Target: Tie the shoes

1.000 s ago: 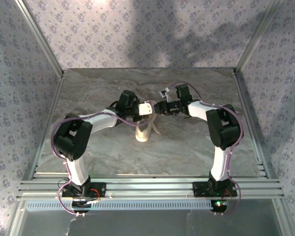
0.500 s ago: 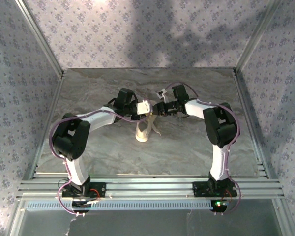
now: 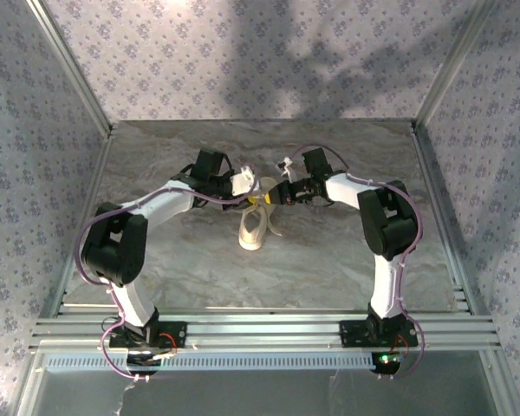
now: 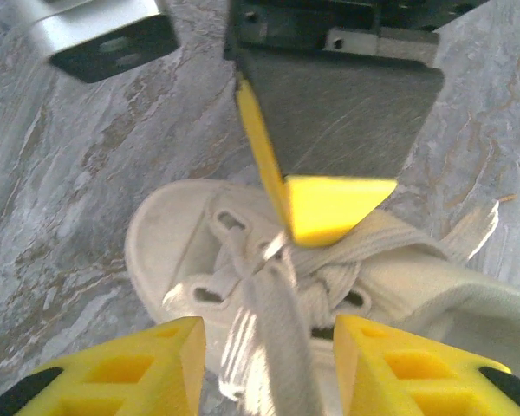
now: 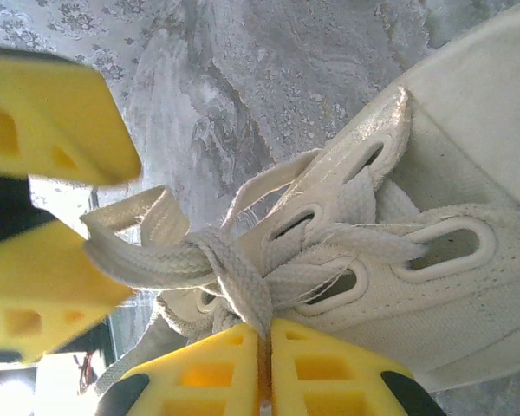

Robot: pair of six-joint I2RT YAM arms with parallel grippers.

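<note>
Change over the last few seconds: right gripper [image 5: 264, 329] has gone from apart to pinched together on a lace [image 5: 156, 260], right at the crossing over the eyelets. Left gripper [image 4: 264, 334] has opened up and risen a little; its jaws now stand apart, with a lace running loose between them, not clamped. Reads like a handover: right now owns the strand, and left is free to go for the other end. No knot yet. Shoe [image 3: 252, 230] sits on the table [image 3: 347, 260], directly under both grippers. Both arms have elbows out wide and forearms angled inward, wrists pitched down, tips nearly nose to nose.
</note>
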